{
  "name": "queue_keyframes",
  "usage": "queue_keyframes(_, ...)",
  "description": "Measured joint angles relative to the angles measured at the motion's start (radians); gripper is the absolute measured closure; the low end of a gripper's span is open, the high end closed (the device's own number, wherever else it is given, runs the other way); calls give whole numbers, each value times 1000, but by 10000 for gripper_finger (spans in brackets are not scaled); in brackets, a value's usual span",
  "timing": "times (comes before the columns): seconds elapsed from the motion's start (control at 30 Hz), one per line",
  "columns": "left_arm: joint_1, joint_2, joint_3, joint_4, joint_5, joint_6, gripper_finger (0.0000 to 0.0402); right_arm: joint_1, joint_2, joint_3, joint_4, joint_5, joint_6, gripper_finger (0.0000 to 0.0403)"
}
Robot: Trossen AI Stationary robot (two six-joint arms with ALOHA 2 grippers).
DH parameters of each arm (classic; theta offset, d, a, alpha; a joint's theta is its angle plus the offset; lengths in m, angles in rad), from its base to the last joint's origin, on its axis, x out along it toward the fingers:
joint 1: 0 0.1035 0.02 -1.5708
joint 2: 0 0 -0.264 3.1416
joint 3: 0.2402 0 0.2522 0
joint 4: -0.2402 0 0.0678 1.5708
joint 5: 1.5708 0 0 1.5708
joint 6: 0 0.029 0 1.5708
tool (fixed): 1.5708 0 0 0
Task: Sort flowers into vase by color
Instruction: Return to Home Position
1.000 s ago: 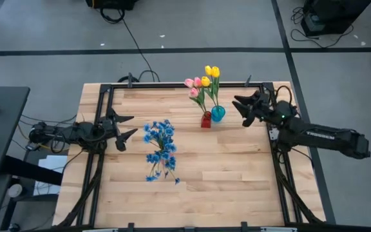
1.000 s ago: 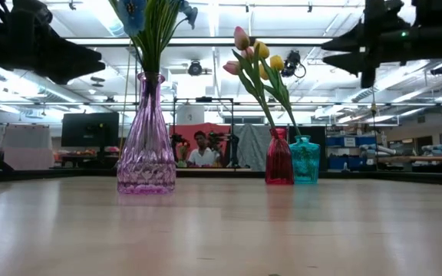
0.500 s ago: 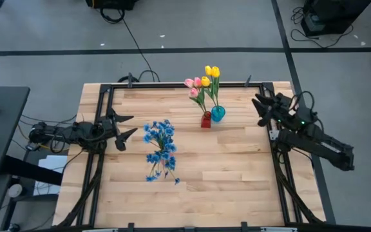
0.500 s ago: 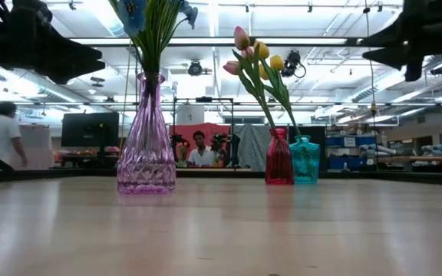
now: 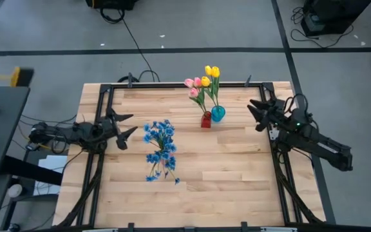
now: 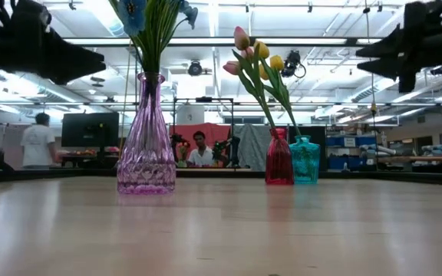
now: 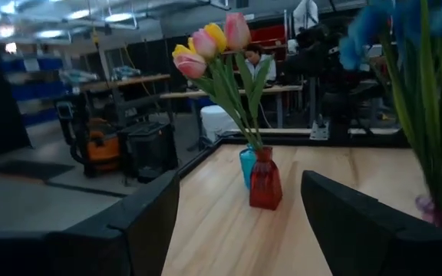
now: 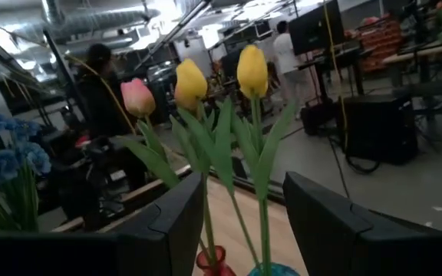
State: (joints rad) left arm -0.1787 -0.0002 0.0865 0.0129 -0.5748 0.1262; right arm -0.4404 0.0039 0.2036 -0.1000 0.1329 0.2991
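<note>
Three bunches sorted: pink tulips (image 5: 194,84) in red vase (image 5: 206,120), yellow tulips (image 5: 212,71) in blue vase (image 5: 218,113), blue sprigs (image 5: 160,135) in purple vase (image 6: 146,146); left claw (image 5: 133,124) and right claw (image 5: 252,115) both spread, empty, at opposite counter (image 5: 224,167) edges.

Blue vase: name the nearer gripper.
Right. The right gripper is a short way right of the blue vase; the left gripper is far left, beyond the blue flowers.
</note>
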Motion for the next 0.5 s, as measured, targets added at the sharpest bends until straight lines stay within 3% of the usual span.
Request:
queue_keyframes(0.1,1,0,-78,128,1,84,122,0,0,-82,115,-4,15,211)
queue_keyframes(0.23,8,5,-76,159,-28,122,122,0,1,-187,291,-3,4,211)
queue_keyframes(0.5,8,6,-76,158,-52,132,122,0,10,-197,412,124,43,211)
